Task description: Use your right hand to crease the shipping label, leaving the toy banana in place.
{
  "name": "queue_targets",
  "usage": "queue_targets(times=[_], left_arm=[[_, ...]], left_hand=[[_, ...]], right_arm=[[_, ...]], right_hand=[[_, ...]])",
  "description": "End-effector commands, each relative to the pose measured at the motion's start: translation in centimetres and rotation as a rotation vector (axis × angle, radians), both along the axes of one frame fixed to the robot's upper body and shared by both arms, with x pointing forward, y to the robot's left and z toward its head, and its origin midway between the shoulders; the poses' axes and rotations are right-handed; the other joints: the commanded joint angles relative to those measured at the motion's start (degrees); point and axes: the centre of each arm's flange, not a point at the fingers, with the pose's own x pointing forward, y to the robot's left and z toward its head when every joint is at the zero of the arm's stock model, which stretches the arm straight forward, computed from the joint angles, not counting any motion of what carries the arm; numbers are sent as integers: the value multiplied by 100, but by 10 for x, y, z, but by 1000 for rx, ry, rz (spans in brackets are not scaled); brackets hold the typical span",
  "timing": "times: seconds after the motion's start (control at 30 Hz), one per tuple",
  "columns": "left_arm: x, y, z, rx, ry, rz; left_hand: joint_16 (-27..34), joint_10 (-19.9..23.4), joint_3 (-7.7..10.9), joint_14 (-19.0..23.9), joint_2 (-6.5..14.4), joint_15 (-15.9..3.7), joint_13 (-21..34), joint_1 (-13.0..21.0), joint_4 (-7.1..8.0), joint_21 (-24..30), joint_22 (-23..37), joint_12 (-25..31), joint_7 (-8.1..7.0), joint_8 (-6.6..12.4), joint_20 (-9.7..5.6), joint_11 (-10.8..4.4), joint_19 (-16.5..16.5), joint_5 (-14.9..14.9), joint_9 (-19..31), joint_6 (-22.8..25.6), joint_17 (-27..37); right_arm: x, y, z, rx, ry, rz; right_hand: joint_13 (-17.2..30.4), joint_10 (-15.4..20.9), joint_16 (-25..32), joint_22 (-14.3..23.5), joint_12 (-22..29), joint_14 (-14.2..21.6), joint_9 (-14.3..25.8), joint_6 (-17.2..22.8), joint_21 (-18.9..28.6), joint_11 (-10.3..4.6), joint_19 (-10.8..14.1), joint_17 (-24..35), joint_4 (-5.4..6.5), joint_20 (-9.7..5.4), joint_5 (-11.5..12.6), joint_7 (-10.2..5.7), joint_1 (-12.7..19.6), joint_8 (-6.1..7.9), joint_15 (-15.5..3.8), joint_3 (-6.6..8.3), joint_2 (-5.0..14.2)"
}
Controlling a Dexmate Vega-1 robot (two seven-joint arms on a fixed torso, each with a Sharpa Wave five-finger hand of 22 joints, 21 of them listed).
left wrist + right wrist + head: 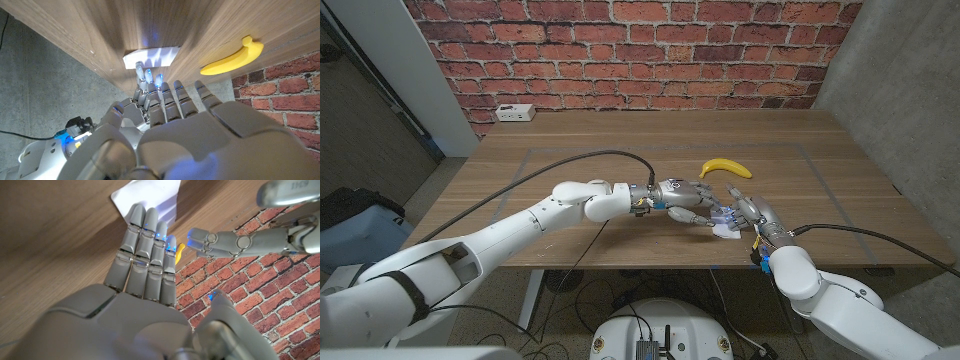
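A small white shipping label [725,230] lies on the wooden table [570,150] near its front edge, also seen as the label [150,57] and the label [150,197]. My right hand [752,215] is beside it with straight, close-set fingers [145,235] whose tips reach over the label's near edge; it holds nothing. My left hand [685,195] reaches in from the other side, fingers [235,242] extended just short of the label, empty. The yellow toy banana [725,168] lies a little farther back, apart from both hands; it shows as the banana [232,60].
A white power strip [515,113] sits at the table's far left corner by the brick wall. Faint tape lines mark a rectangle on the tabletop. My left arm [590,200] stretches across the table's front middle.
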Motion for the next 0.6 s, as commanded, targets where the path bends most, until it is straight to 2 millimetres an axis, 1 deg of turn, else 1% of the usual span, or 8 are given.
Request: queue_targets(times=[0.03, 0.07, 0.1, 0.13, 0.4, 0.43, 0.53, 0.6], left_arm=[[6, -9, 3, 82, 35, 29], [7, -10, 3, 90, 38, 31], [7, -11, 3, 99, 42, 35], [7, -12, 3, 108, 42, 38], [6, -15, 0, 162, 45, 73], [6, -16, 0, 167, 40, 77], [6, -17, -1, 174, 42, 87], [6, -18, -1, 189, 42, 99]], left_hand=[[49, 259, 1, 157, -37, -75, -13, 23, -41, 83, 25, 80, 190, 88, -1, -12, 97, -21, -6, 289, -15], [47, 296, 0, 169, -41, -94, -20, 20, -45, 88, 25, 87, 213, 92, -43, -25, 102, -20, -10, 321, -21], [49, 343, -1, 188, -44, -103, -27, 18, -47, 92, 26, 99, 217, 94, -48, -36, 108, -20, -14, 339, -26], [50, 424, -6, 222, -52, -130, -42, 9, -50, 98, 26, 115, 234, 98, -55, -103, 115, -19, -22, 386, -36], [56, 733, -43, 378, -84, -154, -111, -70, -30, 106, 25, 160, 350, 135, -116, -119, 100, -15, -50, 657, -61], [75, 830, -60, 475, -90, -174, -132, -108, -11, 114, 24, 173, 390, 151, -139, -57, 107, -13, -56, 760, -64], [99, 958, -78, 596, -98, -161, -154, -146, 7, 129, 24, 195, 396, 145, -166, -68, 131, -9, -62, 814, -66], [115, 1024, -93, 678, -108, -150, -168, -176, 22, 136, 23, 200, 442, 149, -169, -59, 140, -7, -65, 872, -67]], right_arm=[[-1, 0, -1, 10, 2, -7], [-1, -1, -1, 7, 0, -7], [-1, -1, -1, 9, 0, -7], [-1, -1, -1, 7, -1, -5], [0, -2, -1, 7, -6, -3], [0, -2, -1, 9, -7, -3], [-1, -3, -1, 8, -9, -2], [-2, -3, -2, 7, -10, -3]], right_hand=[[18, 53, 26, 4, -26, 70, 11, 58, -21, -10, 40, 21, -2, 15, 47, -2, -31, -21, 6, -20, -21], [18, 55, 25, 4, -27, 67, 12, 59, -22, -11, 39, 21, -2, 15, 48, -2, -31, -22, -6, -21, -21], [18, 57, 25, 4, -28, 69, 12, 60, -22, -11, 42, 22, -2, 16, 48, -2, -31, -23, 0, -21, -21], [18, 58, 25, 4, -29, 67, 12, 61, -22, -11, 41, 22, -2, 16, 48, -2, -31, -24, -2, -21, -21], [19, 68, 22, 4, -39, 62, 15, 67, -28, -11, 38, 26, -3, 14, 50, -2, -31, -31, 5, -23, -22], [19, 70, 20, 4, -41, 57, 15, 68, -28, -11, 40, 27, -3, 15, 51, -2, -31, -33, -15, -23, -22], [19, 72, 20, 4, -47, 59, 16, 71, -30, -11, 40, 28, -3, 15, 52, -2, -31, -37, -8, -24, -22], [19, 71, 20, 4, -53, 60, 17, 73, -32, -10, 40, 30, -2, 14, 52, -2, -31, -39, -4, -24, -22]])
